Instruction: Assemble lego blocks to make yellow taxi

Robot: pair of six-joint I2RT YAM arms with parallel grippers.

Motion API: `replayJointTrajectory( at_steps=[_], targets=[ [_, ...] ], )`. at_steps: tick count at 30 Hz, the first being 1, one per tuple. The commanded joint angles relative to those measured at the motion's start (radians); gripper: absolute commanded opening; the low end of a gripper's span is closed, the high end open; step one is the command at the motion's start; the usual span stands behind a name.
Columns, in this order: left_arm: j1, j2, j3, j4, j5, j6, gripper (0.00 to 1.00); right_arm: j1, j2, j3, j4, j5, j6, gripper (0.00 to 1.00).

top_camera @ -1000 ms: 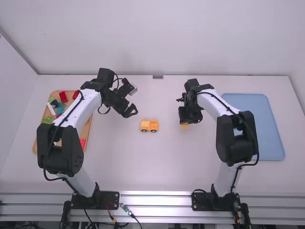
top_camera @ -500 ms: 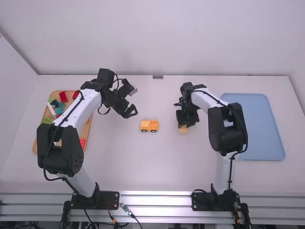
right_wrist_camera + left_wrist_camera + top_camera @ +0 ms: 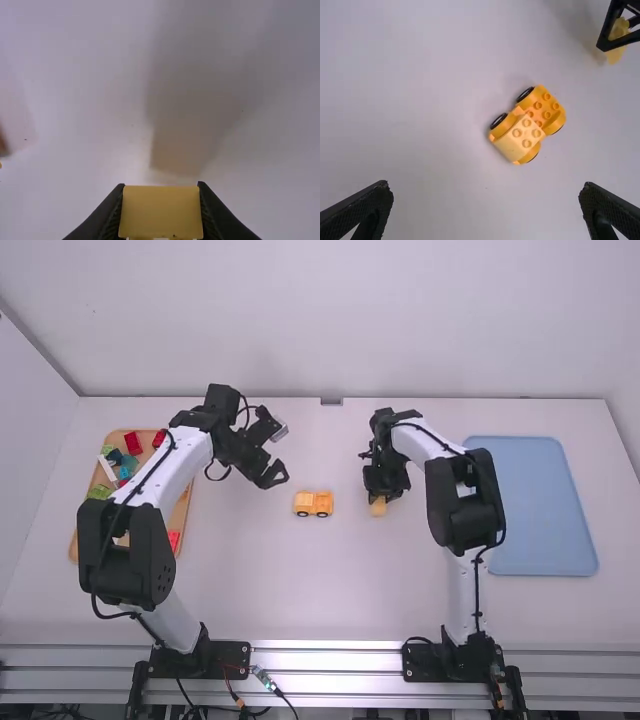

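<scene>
White links [image 3: 182,465], chunky black joints [image 3: 152,562], loosely looped black cables [image 3: 112,616], flat black base plates [image 3: 228,658]; left tool [image 3: 283,452] matte black, textured fingers [image 3: 357,207]

The table [image 3: 346,472] lies free between left pincer [image 3: 275,477] and right pincer [image 3: 379,497] (bar the yellow car [image 3: 313,504]).

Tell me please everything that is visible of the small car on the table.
The car is orange-yellow, seemingly plastic, with black-tyred wheels. A paler studded block sits on one end; the other end's studs are bare. It stands upright on the table, between left pincer and right pincer, touched by neither.
</scene>
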Motion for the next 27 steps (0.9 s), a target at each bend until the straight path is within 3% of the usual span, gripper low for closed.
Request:
replayJointTrajectory(
  at_steps=[1, 9, 13, 21, 23, 24, 27],
  targets=[
    [0.000, -0.037, 0.024, -0.004, 0.006, 0.008, 0.99, 0.002, 0.047, 0.031, -0.013, 0.015, 0.013, 0.11],
    [0.000, -0.037, 0.024, -0.004, 0.006, 0.008, 0.99, 0.002, 0.073, 0.049, 0.007, 0.015, 0.011, 0.13],
    [0.000, -0.037, 0.024, -0.010, 0.006, 0.008, 0.99, 0.000, 0.073, 0.047, 0.010, 0.015, 0.011, 0.21],
    [0.000, -0.037, 0.024, -0.011, 0.006, 0.008, 0.99, -0.005, 0.073, 0.048, 0.010, 0.015, 0.008, 0.57],
    [0.000, -0.037, 0.024, -0.010, 0.006, 0.008, 0.99, -0.005, 0.073, 0.048, 0.013, 0.015, 0.007, 0.77],
    [0.000, -0.037, 0.024, -0.010, 0.006, 0.008, 0.99, -0.005, 0.073, 0.048, 0.018, 0.016, 0.004, 0.99],
    [0.000, -0.037, 0.024, -0.002, 0.001, 0.008, 0.99, 0.002, 0.072, 0.057, 0.012, 0.046, 0.004, 0.99]
  ],
)
